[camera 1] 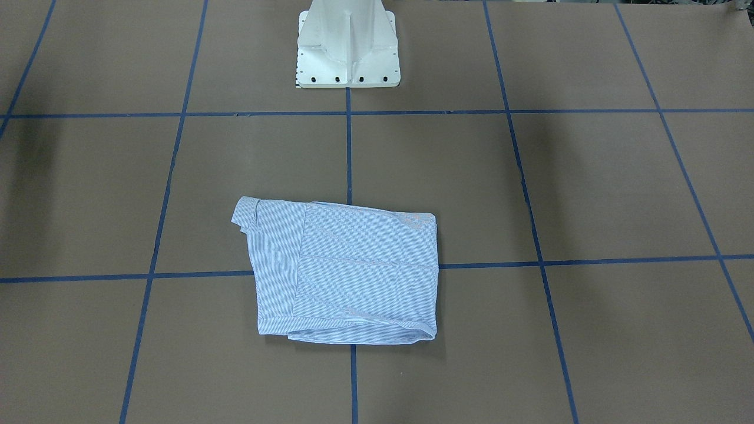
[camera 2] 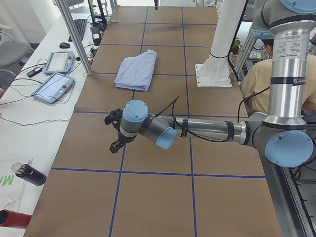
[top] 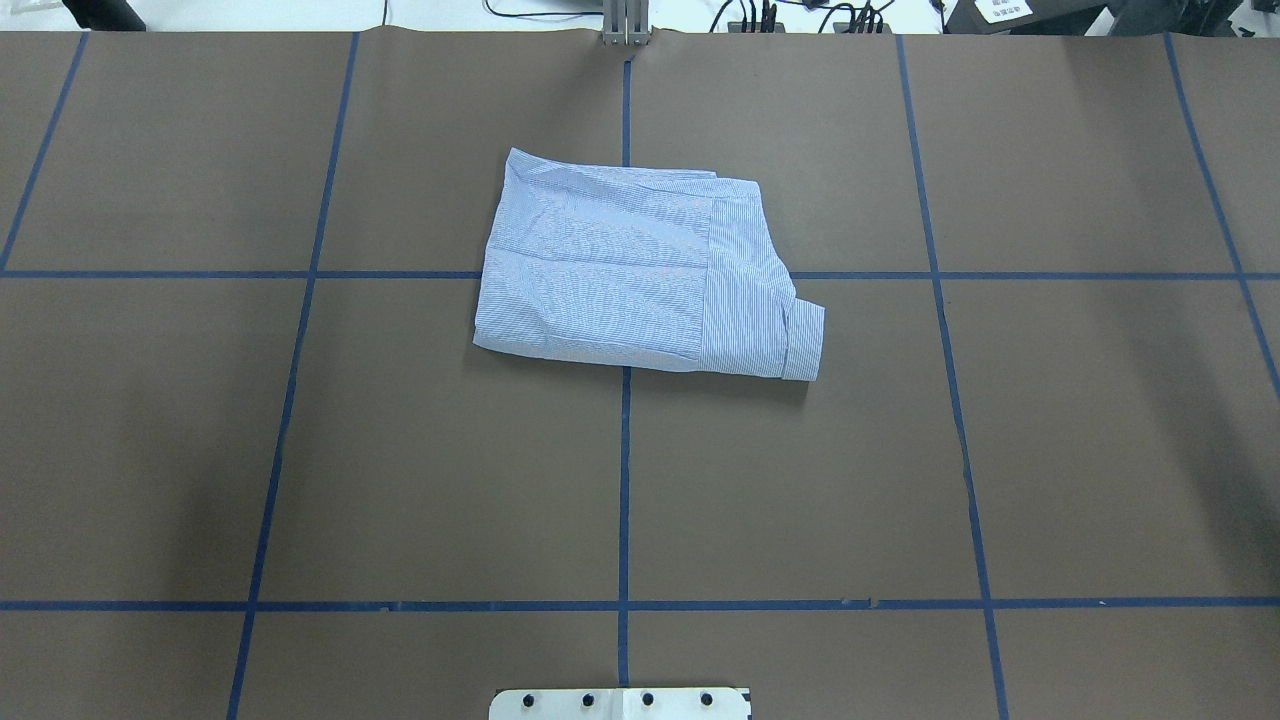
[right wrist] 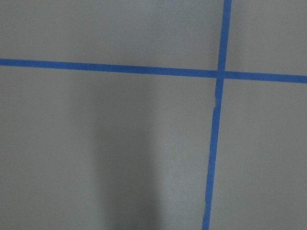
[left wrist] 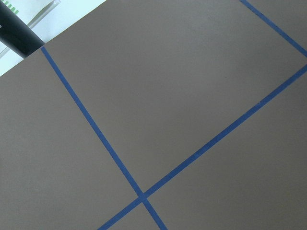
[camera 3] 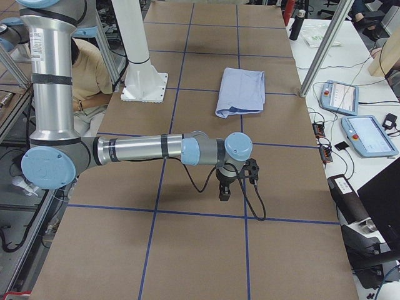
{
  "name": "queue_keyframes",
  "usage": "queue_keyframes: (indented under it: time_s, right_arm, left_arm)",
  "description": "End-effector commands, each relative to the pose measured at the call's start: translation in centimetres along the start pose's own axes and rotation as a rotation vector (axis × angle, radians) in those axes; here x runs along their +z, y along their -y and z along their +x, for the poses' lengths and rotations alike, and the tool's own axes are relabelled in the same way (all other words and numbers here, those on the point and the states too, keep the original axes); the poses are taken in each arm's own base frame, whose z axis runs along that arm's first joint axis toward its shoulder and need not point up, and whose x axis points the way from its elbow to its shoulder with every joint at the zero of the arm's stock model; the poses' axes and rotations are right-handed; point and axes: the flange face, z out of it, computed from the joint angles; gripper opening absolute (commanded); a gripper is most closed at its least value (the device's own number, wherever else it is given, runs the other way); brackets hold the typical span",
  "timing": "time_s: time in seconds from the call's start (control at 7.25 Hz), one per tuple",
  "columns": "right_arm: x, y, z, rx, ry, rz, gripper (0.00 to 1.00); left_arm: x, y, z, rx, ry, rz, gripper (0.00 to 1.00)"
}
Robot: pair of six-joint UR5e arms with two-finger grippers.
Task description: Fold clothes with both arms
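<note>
Seen from each table end: L arm (camera 2: 207, 129) lies stretched out over the brown table (top: 400, 450). L gripper (camera 2: 115, 147) points down well above the top. Can't tell if its fingers are apart or together. R arm (camera 3: 144, 150) is the same at the other end. R gripper (camera 3: 223, 195) points down, can't tell either. Further off, mid table, the blue stripy shirt (top: 620, 270) lies folded flat. One cuff (top: 805, 340) sticks out on robot's R side. Shirt is well apart from both grippers.

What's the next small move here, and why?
Probably bring the right gripper toward the cuff. The shirt lies folded into a compact rectangle, but that cuff pokes out at its corner on the robot's right, and the gripper hangs far from it.
</note>
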Motion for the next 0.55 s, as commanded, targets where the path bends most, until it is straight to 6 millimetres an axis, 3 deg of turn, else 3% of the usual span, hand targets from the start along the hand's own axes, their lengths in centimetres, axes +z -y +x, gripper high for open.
queue_keyframes:
  time_s: [0.0,0.41]
  right_arm:
    - [-0.14,0.08,-0.16,-0.004,0.000,0.004,1.00]
    - [-0.24,0.29,-0.27,-0.006,0.000,0.006,1.00]
  left_arm:
    - [-0.01,0.03,0.01,0.006,0.002,0.008,0.99]
    - [-0.12,0.14,0.09,0.011,0.003,0.011,0.99]
